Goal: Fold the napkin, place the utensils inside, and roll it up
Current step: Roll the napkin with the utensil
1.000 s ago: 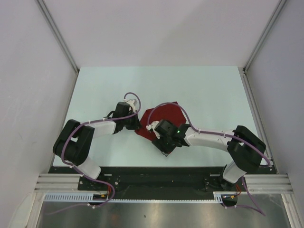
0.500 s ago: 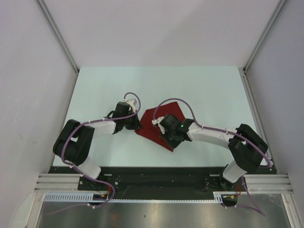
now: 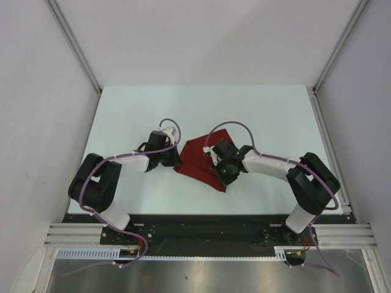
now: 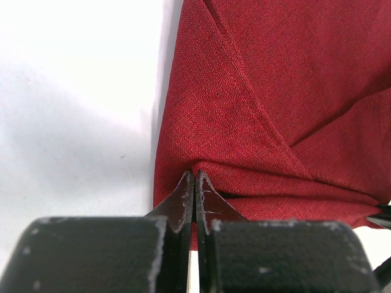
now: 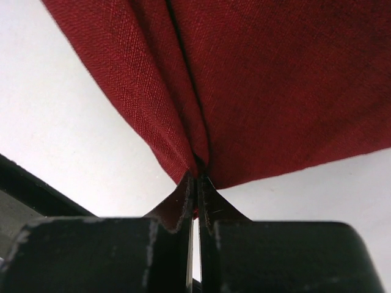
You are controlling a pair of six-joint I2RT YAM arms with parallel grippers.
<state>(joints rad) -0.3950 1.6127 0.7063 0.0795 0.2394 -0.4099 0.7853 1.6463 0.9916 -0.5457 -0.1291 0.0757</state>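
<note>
The dark red napkin (image 3: 194,160) lies bunched in folds on the table between my two arms. My left gripper (image 3: 178,160) is shut on its left edge; in the left wrist view the gripper (image 4: 194,177) pinches a thick fold of the napkin (image 4: 256,91). My right gripper (image 3: 215,163) is shut on the right side. In the right wrist view the gripper (image 5: 195,177) clamps a pleat of the napkin (image 5: 275,79), lifted a little off the table. The utensils are out of view.
The pale table (image 3: 134,110) extends behind and to both sides of the cloth, walled by grey panels left and right. The black base rail (image 3: 201,223) runs along the near edge, just below the napkin's near corner.
My right gripper has shut on the napkin and drawn back from the near edge toward the middle, gathering the cloth into folds. The left gripper has stayed shut on its edge.
</note>
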